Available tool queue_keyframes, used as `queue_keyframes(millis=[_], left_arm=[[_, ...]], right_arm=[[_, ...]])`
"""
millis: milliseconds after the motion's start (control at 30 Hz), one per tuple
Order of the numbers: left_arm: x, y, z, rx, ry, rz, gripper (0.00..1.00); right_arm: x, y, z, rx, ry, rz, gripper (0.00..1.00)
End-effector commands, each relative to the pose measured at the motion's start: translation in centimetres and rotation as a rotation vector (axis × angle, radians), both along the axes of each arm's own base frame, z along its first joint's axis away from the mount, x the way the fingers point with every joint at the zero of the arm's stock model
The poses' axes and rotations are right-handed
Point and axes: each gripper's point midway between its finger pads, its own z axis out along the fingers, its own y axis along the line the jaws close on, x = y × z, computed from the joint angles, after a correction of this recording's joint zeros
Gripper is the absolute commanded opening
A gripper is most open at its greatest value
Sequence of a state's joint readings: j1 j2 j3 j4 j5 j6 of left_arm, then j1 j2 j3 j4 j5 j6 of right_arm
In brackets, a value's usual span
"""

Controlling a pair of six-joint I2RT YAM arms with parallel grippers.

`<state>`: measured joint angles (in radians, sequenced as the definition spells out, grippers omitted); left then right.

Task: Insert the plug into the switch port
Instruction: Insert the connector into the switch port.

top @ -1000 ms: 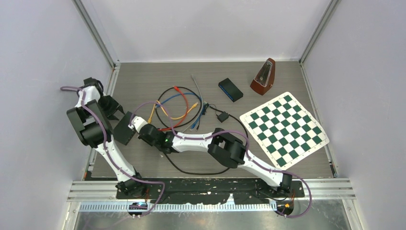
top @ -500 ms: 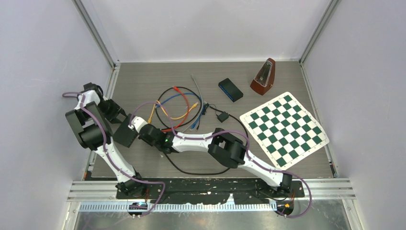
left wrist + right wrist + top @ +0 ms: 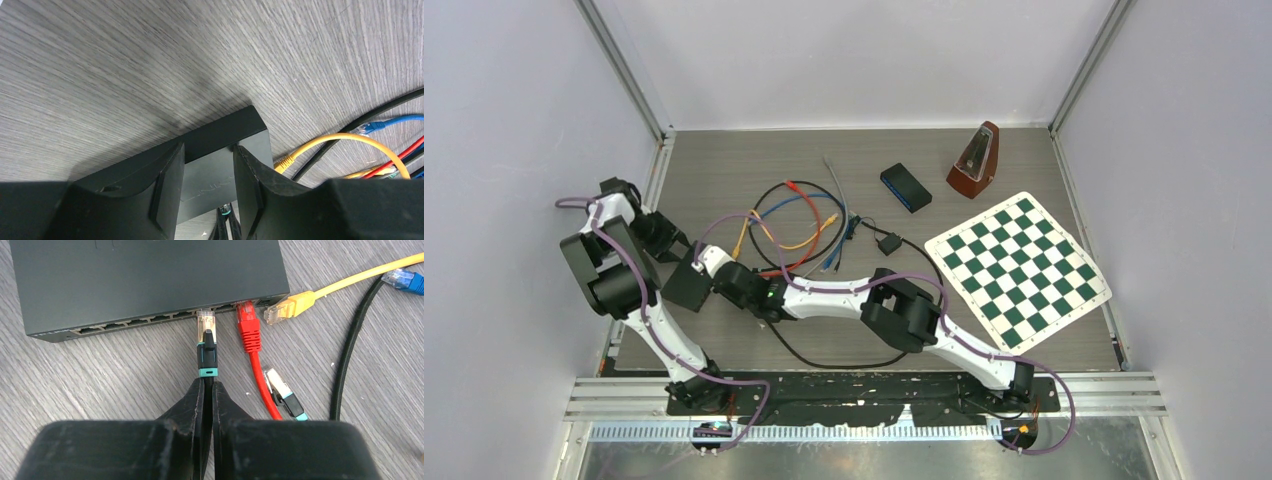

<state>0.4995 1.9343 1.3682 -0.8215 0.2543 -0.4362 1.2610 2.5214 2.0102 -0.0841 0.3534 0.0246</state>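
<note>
Even bright light, soft shadows, sharp focus.

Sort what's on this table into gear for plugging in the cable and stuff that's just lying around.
In use:
- network switch, under left gripper
- black-and-teal plug, its cable pinched in right gripper, tip at a port
- red plug, at the next port

Lying about:
- yellow cable
- blue cable
- chessboard
- metronome
- small blue box
</note>
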Motion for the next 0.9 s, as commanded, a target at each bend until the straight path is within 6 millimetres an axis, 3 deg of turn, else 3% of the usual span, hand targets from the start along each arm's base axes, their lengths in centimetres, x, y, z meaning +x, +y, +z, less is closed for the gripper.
queue_keyframes(millis=[0, 300, 567, 867], left_arm=[[-1.0, -1.6, 1.1, -0.059, -0.002, -0.001, 0.43], [-1.5, -2.0, 0.8, -0.073, 0.010, -0.004, 0.42], [-1.5, -2.3, 1.9, -0.086, -0.017, -0.005, 0.42], [-2.2, -3.0, 1.3, -0.126, 0.001, -0.002, 0.42]], right_arm=[[-0.6, 0.7, 3.6, 0.061, -0.007, 0.006, 0.05], [0.2, 0.9, 3.2, 0.066, 0.005, -0.015, 0.05], [1.0, 0.6, 3.1, 0.013, -0.040, -0.029, 0.05], [1.1, 1.5, 2.8, 0.045, -0.104, 0.014, 0.05]])
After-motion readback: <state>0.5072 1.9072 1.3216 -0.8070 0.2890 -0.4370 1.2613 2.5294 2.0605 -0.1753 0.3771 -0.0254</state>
